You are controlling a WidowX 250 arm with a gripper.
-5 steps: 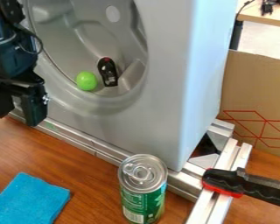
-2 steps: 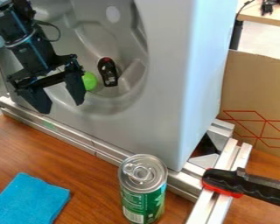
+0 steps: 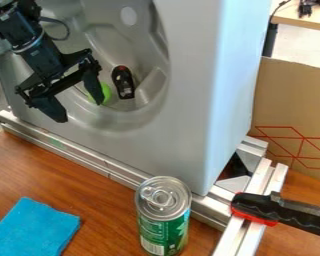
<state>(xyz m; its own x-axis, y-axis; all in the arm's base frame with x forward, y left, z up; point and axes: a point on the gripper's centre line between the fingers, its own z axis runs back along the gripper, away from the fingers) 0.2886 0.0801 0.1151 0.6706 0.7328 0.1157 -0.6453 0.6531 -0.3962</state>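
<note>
Here's the tool (image 3: 80,110) at ten o'clock, fingers apart, one overlapping the round green ball (image 3: 107,93) in the grey basin (image 3: 148,103). At the ball's two o'clock, a slim black object (image 3: 124,84) lies lengthwise, nearly twelve-to-six, red end towards twelve.

Green ball (image 3: 107,93) | bright, round — partly hidden | low in grey recess (image 3: 144,55)

Our black WidowX arm (image 3: 42,56) slants down from the upper left, and our two-finger gripper (image 3: 80,111) hangs tilted, wide open!
</note>
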